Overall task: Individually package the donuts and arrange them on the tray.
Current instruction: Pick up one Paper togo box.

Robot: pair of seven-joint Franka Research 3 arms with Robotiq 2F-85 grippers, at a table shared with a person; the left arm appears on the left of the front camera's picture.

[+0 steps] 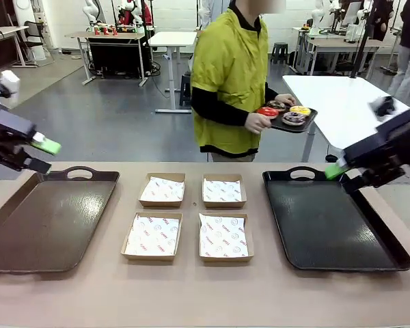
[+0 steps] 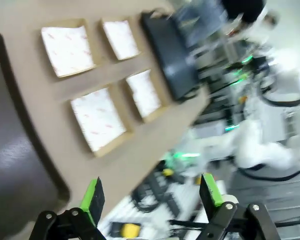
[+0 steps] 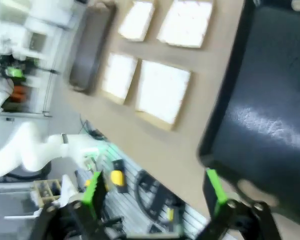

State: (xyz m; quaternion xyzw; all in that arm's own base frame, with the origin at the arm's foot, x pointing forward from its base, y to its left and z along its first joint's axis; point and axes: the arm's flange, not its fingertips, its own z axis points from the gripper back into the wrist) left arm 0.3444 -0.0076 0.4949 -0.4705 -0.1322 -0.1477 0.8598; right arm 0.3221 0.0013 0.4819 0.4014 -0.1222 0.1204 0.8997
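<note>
A person in a yellow top stands beyond the table and holds a small dark plate [image 1: 306, 124] bearing several donuts: a red one [image 1: 267, 111], a yellow-iced one [image 1: 300, 109] and chocolate ones [image 1: 293, 118]. On the table lie two dark trays, one at the left [image 1: 48, 222] and one at the right [image 1: 331, 222]. Between them sit four cardboard boxes lined with printed paper [image 1: 190, 216]. My left gripper [image 1: 42, 155] hovers open above the left tray's far corner. My right gripper [image 1: 336, 172] hovers open over the right tray's far edge. Both hold nothing.
The boxes [image 2: 97, 117] and the right tray [image 2: 170, 55] appear in the left wrist view, and the boxes [image 3: 162, 92] and the right tray [image 3: 270, 110] in the right wrist view. A white table [image 1: 342, 102] stands behind at the right.
</note>
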